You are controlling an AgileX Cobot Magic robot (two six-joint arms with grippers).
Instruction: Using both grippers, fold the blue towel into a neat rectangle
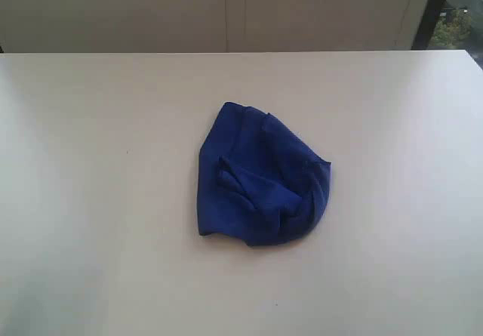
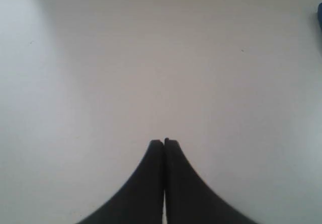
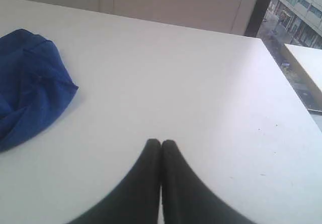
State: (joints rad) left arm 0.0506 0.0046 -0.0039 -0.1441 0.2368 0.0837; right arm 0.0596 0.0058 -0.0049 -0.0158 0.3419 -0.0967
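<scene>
A blue towel [image 1: 260,177] lies crumpled in a heap near the middle of a pale worktop [image 1: 90,200]; no folding has begun. The step in hand appears to be spreading it flat. To do that well, each pincer should open, come in from its own side and pinch a single outer edge or corner rather than a bunched layer. The two should then draw the cloth apart evenly so it lies smooth before any fold.

The left pincer [image 2: 164,142] has its jaws pressed together over bare worktop, holding nothing, with only a sliver of blue at the edge of its view. The right pincer [image 3: 161,143] is likewise closed and empty, well apart from the towel.

The towel is deep royal blue and soft, rumpled into overlapping creases with a rounded outline. No label shows.
</scene>
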